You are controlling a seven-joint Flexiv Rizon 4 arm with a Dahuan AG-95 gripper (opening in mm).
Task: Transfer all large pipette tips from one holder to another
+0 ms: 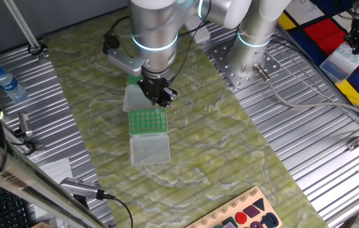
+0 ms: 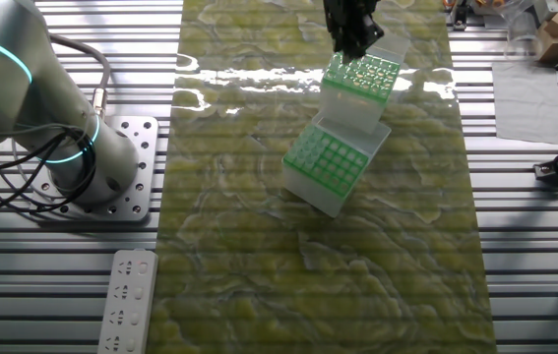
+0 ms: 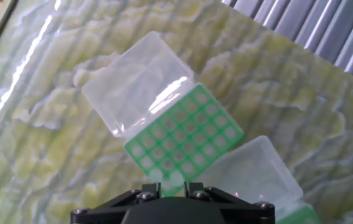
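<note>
Here, black two-finger gripper (image 1: 158, 93) hangs over two green-topped translucent plastic tip boxes (image 2: 330, 165), lids flipped open, standing touching on the yellow-green marbled desk mat (image 2: 259, 275). Jaws slightly open, nothing visible between them. Large pipette tips not discernible; rack holes look mostly empty.

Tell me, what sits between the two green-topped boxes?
An open clear lid lies there, filling the gap; the hand view shows it best.

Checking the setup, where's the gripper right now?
In both fixed views, the gripper hangs over one green rack, mid-mat, with the second rack just nearer the mat's middle.
</note>
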